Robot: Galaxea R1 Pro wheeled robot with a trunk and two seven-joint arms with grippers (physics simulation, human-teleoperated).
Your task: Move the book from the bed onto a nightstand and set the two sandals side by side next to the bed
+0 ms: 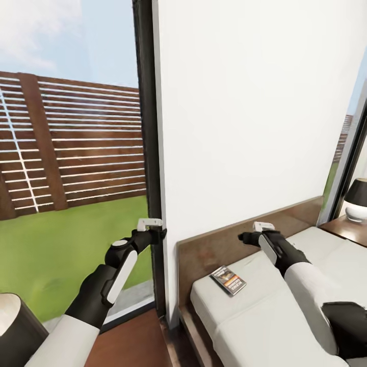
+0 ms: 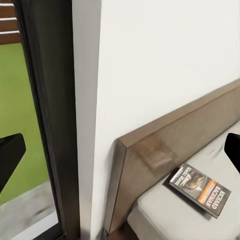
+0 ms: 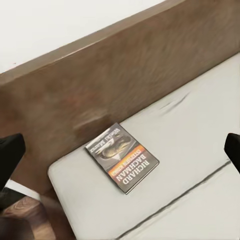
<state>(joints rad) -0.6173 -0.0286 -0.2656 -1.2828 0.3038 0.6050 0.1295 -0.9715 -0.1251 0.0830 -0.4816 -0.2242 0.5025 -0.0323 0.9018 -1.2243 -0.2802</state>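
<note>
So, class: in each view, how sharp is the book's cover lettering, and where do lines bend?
Head view: the book is small, its lettering illegible, and the window frame bows. Left wrist view: lettering partly legible. Right wrist view: "RICHARD BACHMAN" reads clearly, and the headboard is softly smeared.

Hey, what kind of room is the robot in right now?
Most likely a bedroom: a bed with a wooden headboard, a lamp on a nightstand, and a book on the mattress.

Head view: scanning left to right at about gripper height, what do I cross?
Slatted fence → left gripper → dark window frame → book → right gripper → lamp on the nightstand.
</note>
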